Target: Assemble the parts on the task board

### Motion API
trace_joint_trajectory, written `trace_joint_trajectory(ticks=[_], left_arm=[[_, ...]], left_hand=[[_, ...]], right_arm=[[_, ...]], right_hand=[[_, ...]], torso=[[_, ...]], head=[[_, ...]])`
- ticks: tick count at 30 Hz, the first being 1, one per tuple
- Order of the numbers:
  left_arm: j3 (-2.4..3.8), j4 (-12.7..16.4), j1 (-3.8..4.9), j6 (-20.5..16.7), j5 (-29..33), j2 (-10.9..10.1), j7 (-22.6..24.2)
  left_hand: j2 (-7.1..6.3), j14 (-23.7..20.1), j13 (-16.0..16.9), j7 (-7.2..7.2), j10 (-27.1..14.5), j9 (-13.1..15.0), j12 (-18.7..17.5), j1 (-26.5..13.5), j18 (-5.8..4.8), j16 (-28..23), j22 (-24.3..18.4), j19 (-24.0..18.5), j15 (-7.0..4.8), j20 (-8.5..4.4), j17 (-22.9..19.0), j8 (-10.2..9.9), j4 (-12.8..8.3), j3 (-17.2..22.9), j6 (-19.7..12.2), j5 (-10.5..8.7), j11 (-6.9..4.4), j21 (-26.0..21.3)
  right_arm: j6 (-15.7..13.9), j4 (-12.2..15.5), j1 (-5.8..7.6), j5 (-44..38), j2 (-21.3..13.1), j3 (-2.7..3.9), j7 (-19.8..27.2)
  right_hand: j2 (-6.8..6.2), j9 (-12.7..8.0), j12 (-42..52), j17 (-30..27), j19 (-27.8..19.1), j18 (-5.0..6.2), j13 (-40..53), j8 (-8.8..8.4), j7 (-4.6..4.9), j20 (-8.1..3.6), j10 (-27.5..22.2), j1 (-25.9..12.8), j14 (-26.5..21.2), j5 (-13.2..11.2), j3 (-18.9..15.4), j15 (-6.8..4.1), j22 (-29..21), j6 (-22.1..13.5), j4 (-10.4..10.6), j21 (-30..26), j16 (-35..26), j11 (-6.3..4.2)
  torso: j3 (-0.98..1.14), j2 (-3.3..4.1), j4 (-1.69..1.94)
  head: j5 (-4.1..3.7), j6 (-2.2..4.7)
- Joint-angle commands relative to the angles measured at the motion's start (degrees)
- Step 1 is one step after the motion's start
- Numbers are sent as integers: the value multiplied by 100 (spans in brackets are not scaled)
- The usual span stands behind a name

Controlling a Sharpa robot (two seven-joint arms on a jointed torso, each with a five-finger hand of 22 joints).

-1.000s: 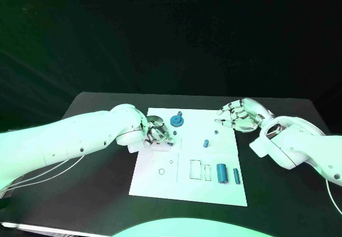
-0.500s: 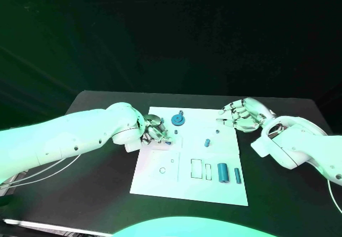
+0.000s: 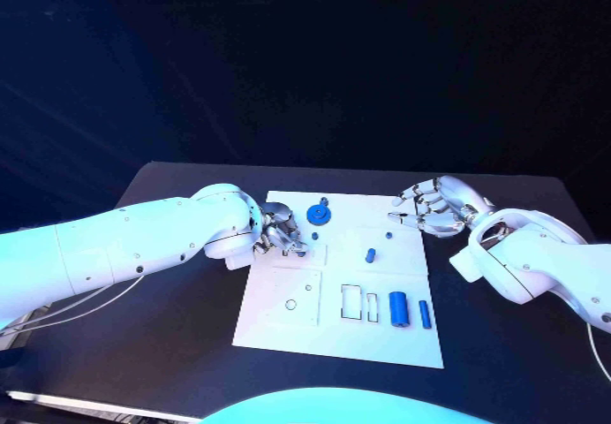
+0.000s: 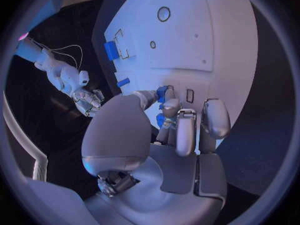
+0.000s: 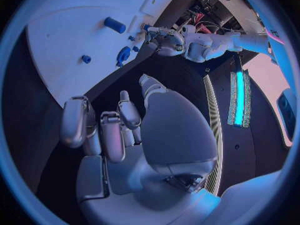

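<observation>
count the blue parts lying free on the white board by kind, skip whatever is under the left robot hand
round disc: 1
long cylinders, one thick and one thin: 2
short pegs, one mid-board and three smaller ones beyond it: 4
total: 7
</observation>
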Motion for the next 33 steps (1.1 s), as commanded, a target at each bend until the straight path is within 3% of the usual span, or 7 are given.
trace_joint_trajectory(ticks=[1, 8, 19, 33], left_arm=[[4, 18, 4, -134, -408, 37, 24], [4, 18, 3, -127, -567, 82, 9], [2, -11, 3, 224, -602, 114, -21], [1, -22, 2, 176, -722, 128, -64]], left_hand=[[-50, 352, 16, -109, 45, 676, 31, 19, -36, 35, 19, 58, -55, 1, 935, 14, -395, 440, 91, 1, -6, 26], [-64, 364, 39, -114, 70, 688, 42, 17, -43, 46, 50, 84, -60, -4, 959, 13, -402, 468, 100, -3, -11, 38], [-77, 366, 50, -117, 88, 700, 47, 6, -49, 45, 80, 109, -64, -9, 958, 11, -401, 495, 113, -6, -14, 50], [-96, 382, 111, -125, 142, 716, 80, 5, -55, 60, 109, 134, -71, -16, 990, 8, -418, 534, 124, -5, -22, 62]], right_arm=[[53, 0, -8, -48, 3, 0, 22], [50, -2, -14, -48, 6, 0, 23], [63, -7, -26, -48, 10, 0, 23], [87, -9, -35, -48, 12, 0, 26]], right_hand=[[-8, 8, -8, 776, -28, 106, 0, 27, -7, -6, -1, -50, 402, -27, -27, -8, 269, -29, 8, -38, -35, -15], [3, 9, -12, 775, -29, 107, -6, 38, -8, -7, -5, -69, 402, -26, -26, -9, 267, -33, 6, -44, -36, -16], [3, 9, -12, 775, -29, 107, -6, 38, -8, -7, -5, -69, 402, -26, -26, -9, 267, -33, 6, -44, -36, -16], [12, 9, -13, 777, -28, 108, -8, 51, -10, -9, -6, -84, 403, -26, -25, -11, 265, -39, 2, -51, -37, -18]], torso=[[-2, -1, 1], [-2, 1, 5], [-2, 4, -1], [-1, 3, 3]], head=[[-4, 0], [-8, 1], [-5, -15], [-16, -30]])
